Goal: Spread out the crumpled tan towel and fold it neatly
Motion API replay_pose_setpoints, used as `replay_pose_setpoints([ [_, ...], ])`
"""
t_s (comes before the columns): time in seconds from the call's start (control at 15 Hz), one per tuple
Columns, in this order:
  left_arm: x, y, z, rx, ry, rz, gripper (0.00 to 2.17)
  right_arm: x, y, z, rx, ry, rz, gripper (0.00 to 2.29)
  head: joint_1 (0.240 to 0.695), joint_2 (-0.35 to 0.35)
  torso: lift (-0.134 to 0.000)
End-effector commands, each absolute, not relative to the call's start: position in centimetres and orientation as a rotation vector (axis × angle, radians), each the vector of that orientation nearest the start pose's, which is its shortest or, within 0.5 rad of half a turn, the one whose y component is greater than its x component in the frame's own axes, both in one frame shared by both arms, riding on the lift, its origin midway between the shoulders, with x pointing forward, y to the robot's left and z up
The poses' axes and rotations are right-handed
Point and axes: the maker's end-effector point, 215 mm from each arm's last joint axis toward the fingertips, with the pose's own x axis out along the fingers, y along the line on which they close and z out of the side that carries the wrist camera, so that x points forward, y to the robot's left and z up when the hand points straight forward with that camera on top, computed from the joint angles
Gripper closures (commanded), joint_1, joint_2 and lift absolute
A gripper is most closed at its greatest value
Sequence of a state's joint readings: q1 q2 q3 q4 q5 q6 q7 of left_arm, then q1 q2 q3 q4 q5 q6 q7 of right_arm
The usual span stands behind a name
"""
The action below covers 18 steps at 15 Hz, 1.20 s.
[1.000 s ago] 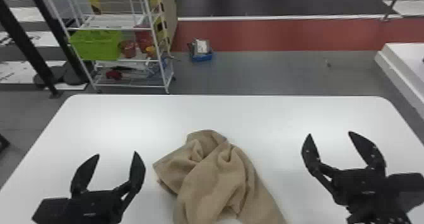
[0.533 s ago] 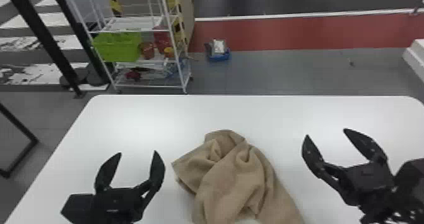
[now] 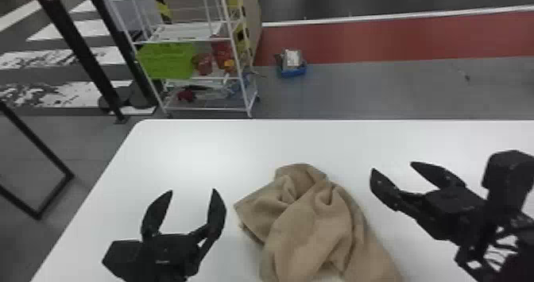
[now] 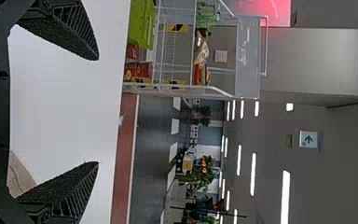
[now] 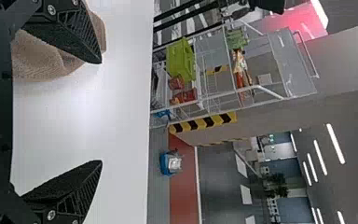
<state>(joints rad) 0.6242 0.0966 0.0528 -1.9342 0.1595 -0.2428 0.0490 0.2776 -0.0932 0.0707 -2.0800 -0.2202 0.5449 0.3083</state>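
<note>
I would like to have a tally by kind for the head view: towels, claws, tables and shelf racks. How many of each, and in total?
Towel: 1
Claws: 2 (left claw, right claw)
Table: 1
Shelf rack: 1
Total: 5

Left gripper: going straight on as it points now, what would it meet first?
Left gripper looks free ahead over the table, the tan towel lying to its right; gripper height is hard to judge.
</note>
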Motion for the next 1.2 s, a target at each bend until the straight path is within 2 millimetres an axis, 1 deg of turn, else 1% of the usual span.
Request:
replay_pose_setpoints([
  [0.0,39.6,28.6,-37.5,-0.044,0.015,0.077,0.08,48.2,-8.5,-36.0,0.184,0.35,0.525,0.12,0.695,0.217,-0.122],
  [0.07,39.6,28.5,-37.5,-0.045,0.015,0.075,0.08,48.3,-7.3,-36.0,0.183,0.371,0.548,0.14,0.695,0.225,-0.122],
  [0.2,39.6,28.5,-37.6,-0.044,0.017,0.074,0.08,48.2,-5.0,-36.6,0.2,0.462,0.6,0.19,0.695,0.247,-0.122],
  [0.27,39.6,28.5,-37.5,-0.044,0.015,0.074,0.08,48.1,-3.8,-36.7,0.21,0.506,0.629,0.19,0.695,0.27,-0.122],
  [0.33,39.6,28.4,-37.6,-0.039,0.018,0.072,0.08,47.7,-2.8,-37.8,0.202,0.592,0.645,0.19,0.695,0.281,-0.122],
  [0.47,39.7,28.3,-37.6,-0.037,0.018,0.071,0.08,47.8,-1.5,-38.1,0.21,0.676,0.657,0.19,0.695,0.304,-0.122],
  [0.6,39.7,28.3,-37.6,-0.038,0.018,0.071,0.08,47.9,-1.2,-38.7,0.178,0.741,0.642,0.19,0.695,0.327,-0.122],
  [0.73,39.7,28.3,-37.6,-0.037,0.018,0.071,0.08,47.7,-1.1,-38.8,0.162,0.793,0.633,0.19,0.695,0.331,-0.122],
  [0.87,39.7,28.3,-37.6,-0.037,0.018,0.071,0.08,47.3,-2.0,-39.9,0.125,0.884,0.608,0.19,0.695,0.335,-0.122],
  [1.0,39.7,28.3,-37.6,-0.037,0.017,0.071,0.08,47.7,-1.6,-41.0,0.114,0.925,0.604,0.19,0.695,0.331,-0.122],
  [1.07,39.7,28.3,-37.6,-0.037,0.017,0.071,0.08,47.8,-1.7,-41.8,0.113,0.942,0.599,0.2,0.695,0.33,-0.122],
  [1.13,39.7,28.3,-37.6,-0.037,0.018,0.071,0.08,48.3,-1.6,-42.0,0.113,0.943,0.598,0.21,0.695,0.33,-0.122],
])
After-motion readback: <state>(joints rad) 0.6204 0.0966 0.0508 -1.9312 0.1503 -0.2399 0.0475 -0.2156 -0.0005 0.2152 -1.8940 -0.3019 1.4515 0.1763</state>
